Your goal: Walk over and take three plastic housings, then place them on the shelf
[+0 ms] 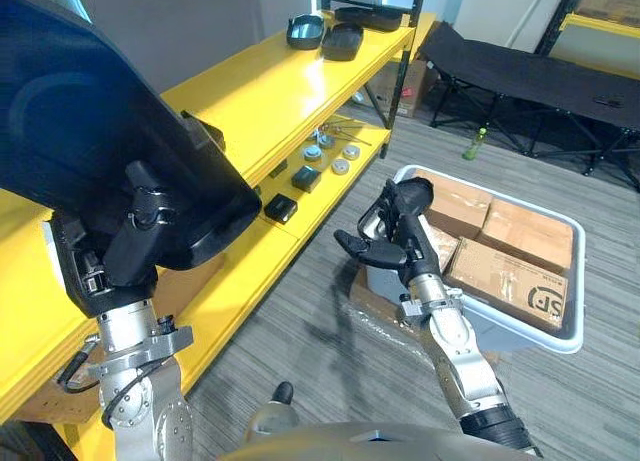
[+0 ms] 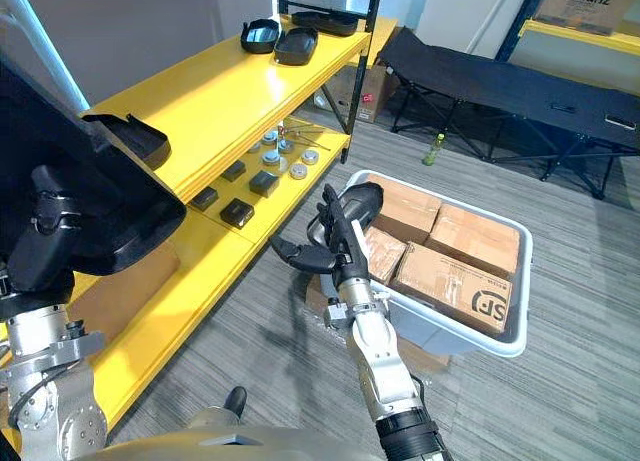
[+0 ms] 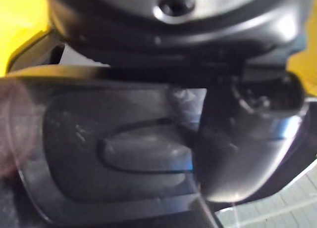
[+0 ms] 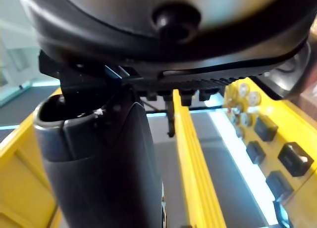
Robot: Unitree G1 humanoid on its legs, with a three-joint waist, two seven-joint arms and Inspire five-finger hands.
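yellow shelf (image 2: 230, 91), black housings (image 2: 297, 46) on top

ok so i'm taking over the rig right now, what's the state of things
Left hand: shut on a large black housing, held at the near end of the yellow shelf, not yet set down.
Right hand: open and empty, raised over the floor beside the white bin of cardboard boxes.
Done: three smaller black housings already lie at the far end of the top level.
Left: lower the held housing onto the top level and let go. Whether that completes the task, I cannot tell.
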